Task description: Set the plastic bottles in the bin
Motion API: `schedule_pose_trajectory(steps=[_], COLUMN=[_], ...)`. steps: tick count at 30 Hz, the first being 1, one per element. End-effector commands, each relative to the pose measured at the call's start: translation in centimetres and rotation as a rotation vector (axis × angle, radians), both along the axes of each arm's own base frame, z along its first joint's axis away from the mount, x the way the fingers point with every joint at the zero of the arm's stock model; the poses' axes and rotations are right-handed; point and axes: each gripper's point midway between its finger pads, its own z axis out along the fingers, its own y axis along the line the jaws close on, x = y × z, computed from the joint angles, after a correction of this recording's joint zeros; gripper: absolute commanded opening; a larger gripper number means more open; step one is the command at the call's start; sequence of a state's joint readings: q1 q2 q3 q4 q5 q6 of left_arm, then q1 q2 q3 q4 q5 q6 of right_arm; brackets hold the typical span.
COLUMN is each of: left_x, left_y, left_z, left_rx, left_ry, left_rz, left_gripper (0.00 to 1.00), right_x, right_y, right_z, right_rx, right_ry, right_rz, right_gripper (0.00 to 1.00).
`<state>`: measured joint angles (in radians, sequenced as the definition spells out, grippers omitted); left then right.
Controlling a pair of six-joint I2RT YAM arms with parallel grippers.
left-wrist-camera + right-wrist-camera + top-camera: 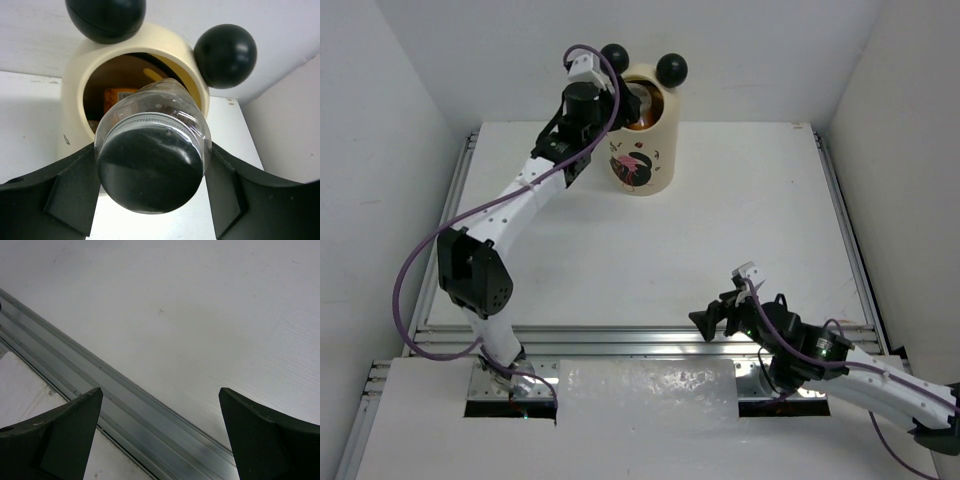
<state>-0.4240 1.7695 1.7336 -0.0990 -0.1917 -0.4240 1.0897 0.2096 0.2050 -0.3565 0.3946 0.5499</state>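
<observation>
Looking at it from the left side over, the left gripper (150, 200) had its jaws partly closed on the clear bottle with the black cap (160, 107), and it held that one right at the left side of the bin's (75, 75) mouth, nose pointing in, not dropped yet. Down inside the bin I could make out at least one orange bottle (119, 96); the rest was too dark to count. No bottles showed anywhere on the table (720, 220) around the bin, so my guess was this was the last one and the job was basically a release away from done. Only real obstacle looked like the two black ball ears (225, 55) on the bin's rim, sitting close to the bottle's path. Way off to the bin's right and toward the near edge, the right gripper (715, 320) sat low with jaws spread wide, holding nothing, over the metal rail (125, 405).
</observation>
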Motion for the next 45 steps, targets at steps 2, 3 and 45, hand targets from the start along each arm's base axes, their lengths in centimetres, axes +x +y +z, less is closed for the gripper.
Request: schedule_pose_trajectory(steps=[2, 3, 45], left_x=[1.5, 1.7, -28.6], left_y=[0.3, 0.2, 20.9], left_z=[1.3, 2.0, -10.8], left_rx=[0.001, -0.001, 0.162], left_ry=[-0.044, -0.051, 0.257], left_rz=[0.02, 0.019, 0.475], left_gripper=[0.54, 0.64, 1.0], right_x=[0.2, 0.2, 2.6], right_y=[0.2, 0.2, -9.5], right_z=[2.0, 2.0, 10.1], right_rx=[0.029, 0.026, -0.269], right_ry=[-0.021, -0.02, -0.031], right_rz=[-0.007, -0.005, -0.443], right_gripper=[0.99, 0.99, 0.99])
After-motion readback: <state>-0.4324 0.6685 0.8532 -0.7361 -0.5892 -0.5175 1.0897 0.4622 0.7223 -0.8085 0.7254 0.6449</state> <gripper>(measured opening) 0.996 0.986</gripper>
